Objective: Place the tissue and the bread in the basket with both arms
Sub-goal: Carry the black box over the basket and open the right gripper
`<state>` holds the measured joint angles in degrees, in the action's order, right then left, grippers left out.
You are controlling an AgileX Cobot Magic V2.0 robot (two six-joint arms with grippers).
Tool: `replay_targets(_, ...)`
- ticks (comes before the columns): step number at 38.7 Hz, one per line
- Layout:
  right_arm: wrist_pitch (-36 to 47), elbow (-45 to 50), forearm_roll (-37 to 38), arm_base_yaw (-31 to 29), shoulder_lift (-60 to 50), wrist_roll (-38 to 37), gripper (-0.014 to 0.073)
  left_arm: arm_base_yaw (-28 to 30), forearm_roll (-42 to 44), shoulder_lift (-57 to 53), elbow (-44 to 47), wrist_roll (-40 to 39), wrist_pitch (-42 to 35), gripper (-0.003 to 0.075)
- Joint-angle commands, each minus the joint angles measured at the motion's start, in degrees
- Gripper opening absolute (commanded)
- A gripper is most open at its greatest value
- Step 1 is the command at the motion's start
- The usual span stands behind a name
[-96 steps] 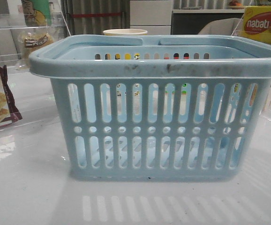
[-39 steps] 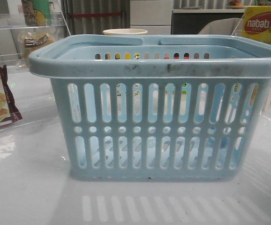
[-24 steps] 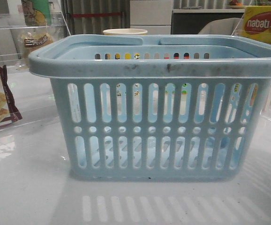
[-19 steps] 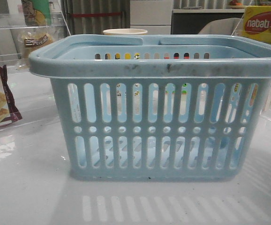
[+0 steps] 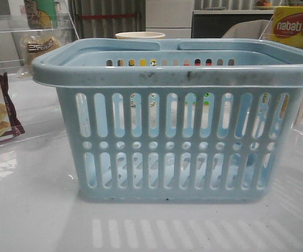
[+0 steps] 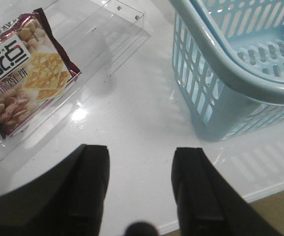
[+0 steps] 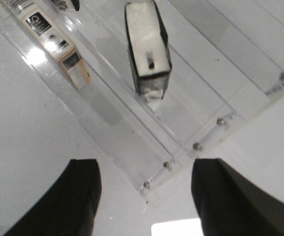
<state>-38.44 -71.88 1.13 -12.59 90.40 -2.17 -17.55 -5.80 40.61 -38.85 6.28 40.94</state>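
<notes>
Legible markings, as recorded:

1. Yellow box (image 5: 296,27), front view, far right behind the basket (image 5: 177,73): brand word "nabati" in white lettering on a red oval; smaller print beneath it was too small to read.

2. Cracker packet (image 6: 23,73), left wrist view, maroon-edged: large dark characters on a white panel, partly cut off and not clearly readable.

3. Bread (image 5: 38,48), front view, far left: dark label band carried white print, too small to read.

4. Cream carton (image 7: 53,42), right wrist view: a small recycling-type symbol and a dark printed panel showed; the lettering was illegible.

5. Basket: no lettering could be read.
</notes>
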Motion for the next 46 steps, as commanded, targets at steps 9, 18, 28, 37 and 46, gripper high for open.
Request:
replay_targets(9, 5.6, -12.1, -0.2, -0.3, 10.6, 0.2, 0.0518, -0.5, -0.6, 0.1, -1.8, 0.1, -4.4, 0.0345)
replay_targets(18, 8.0, -13.7, -0.2, -0.3, 12.4, 0.2, 0.0231, -0.5, -0.6, 0.1, -1.8, 0.1, -4.4, 0.0345)
replay_targets(28, 6.1, -13.7, -0.2, 1.6, 6.1, 0.2, 0.0122, -0.5, -0.6, 0.1, -1.8, 0.1, -4.4, 0.0345)
replay_targets(37, 2.8, -13.7, -0.2, 10.7, -5.0, 0.6, 0.0122, -0.5, -0.6, 0.1, -1.8, 0.1, -4.4, 0.0345)
replay_targets(46, 1.6, -10.8, -0.4, 28.4, -11.7, 0.6, 0.0122, -0.5, -0.6, 0.1, -1.8, 0.1, -4.4, 0.0345)
